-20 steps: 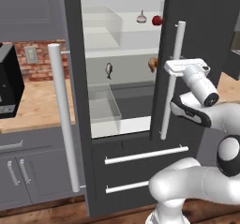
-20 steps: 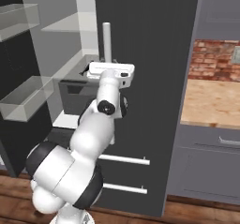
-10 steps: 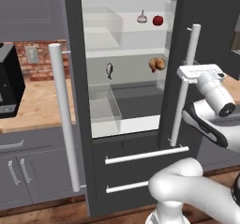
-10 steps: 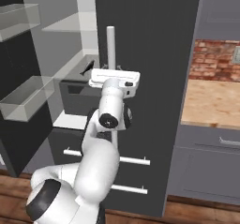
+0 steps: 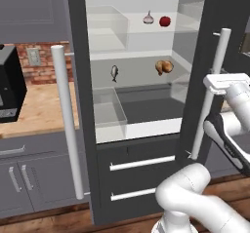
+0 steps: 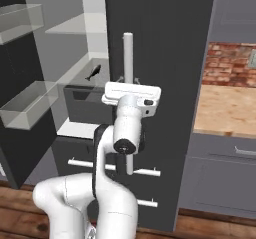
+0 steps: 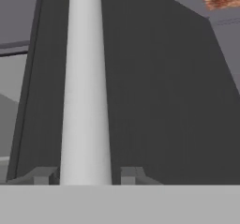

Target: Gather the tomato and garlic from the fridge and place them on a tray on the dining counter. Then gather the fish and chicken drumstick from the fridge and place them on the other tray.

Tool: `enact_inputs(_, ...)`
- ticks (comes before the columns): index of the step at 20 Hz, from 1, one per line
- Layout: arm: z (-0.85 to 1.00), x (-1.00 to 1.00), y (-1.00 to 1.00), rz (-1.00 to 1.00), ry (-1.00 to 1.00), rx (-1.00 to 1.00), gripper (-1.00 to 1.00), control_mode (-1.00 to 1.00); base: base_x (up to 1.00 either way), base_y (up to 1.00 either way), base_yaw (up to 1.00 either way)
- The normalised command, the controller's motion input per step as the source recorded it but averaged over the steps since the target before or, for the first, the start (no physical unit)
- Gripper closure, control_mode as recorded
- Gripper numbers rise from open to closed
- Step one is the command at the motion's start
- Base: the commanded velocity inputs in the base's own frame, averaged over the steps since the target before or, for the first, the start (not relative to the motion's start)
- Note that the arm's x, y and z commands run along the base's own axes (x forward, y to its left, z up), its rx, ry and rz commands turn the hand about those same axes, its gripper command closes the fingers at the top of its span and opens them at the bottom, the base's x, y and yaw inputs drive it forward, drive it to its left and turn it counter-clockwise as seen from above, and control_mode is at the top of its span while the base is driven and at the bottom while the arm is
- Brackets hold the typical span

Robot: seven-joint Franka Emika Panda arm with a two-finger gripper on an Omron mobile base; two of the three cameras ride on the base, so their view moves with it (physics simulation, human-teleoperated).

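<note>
The fridge stands open. On its top shelf sit the garlic and the red tomato. One shelf lower are the dark fish and the brown chicken drumstick. My gripper is shut on the right door's white handle, well to the right of the food. The bar runs between both finger tips in the hand view. The trays and the dining counter are out of view.
The left fridge door with its long white handle hangs open at the left. A black coffee machine sits on a wooden counter. A clear bin is fixed to the inside of the left door, above two drawers. Another counter lies to the right.
The right fridge door has swung further open. My gripper went with its handle, to the right in the left base view, and the shelves show more widely.
</note>
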Motion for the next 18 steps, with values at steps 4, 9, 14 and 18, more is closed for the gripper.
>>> enact_inputs(4,0.0,-0.58,-1.0,0.0,0.0,0.0,1.0,-1.0,0.0,0.0,0.0)
enact_inputs(9,0.0,-0.65,-1.0,0.0,0.0,0.0,1.0,-1.0,0.0,0.0,0.0)
enact_inputs(14,0.0,-0.65,-1.0,0.0,0.0,0.0,1.0,-1.0,0.0,0.0,0.0)
enact_inputs(18,0.0,-0.58,-1.0,0.01,0.0,0.0,1.0,-1.0,0.0,0.0,0.0)
